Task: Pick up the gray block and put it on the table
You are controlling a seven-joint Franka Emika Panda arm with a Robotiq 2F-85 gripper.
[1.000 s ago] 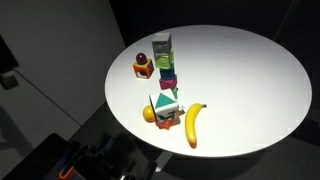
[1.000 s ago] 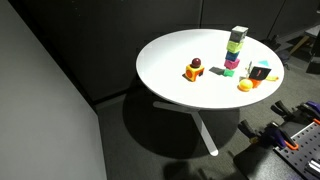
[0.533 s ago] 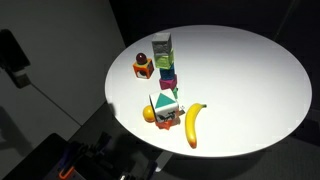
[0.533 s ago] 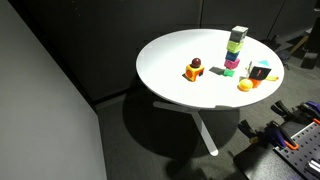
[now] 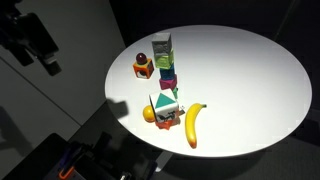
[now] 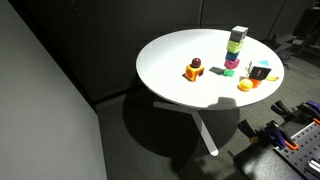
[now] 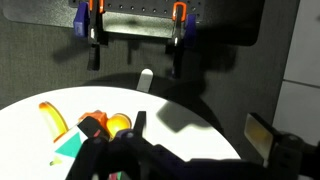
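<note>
Only the arm [image 5: 35, 42] has moved, travelling level inward from the frame edge over the last 1 second. The gray block [image 5: 162, 44] sits untouched atop the cube stack, on the lime-green cube [image 6: 236, 45], near the table [image 5: 240, 70] rim. It lies well apart from the gripper [image 7: 118, 152], across that rim and lower; the dark fingers are spread wide open.

Both exterior views looked down from afar, different sides, sharing round surface [image 5: 250, 70]; wrist view faced surface rim, close beyond jaws.

A banana [image 5: 192, 126] lies near a green-triangled white block [image 5: 165, 106].
</note>
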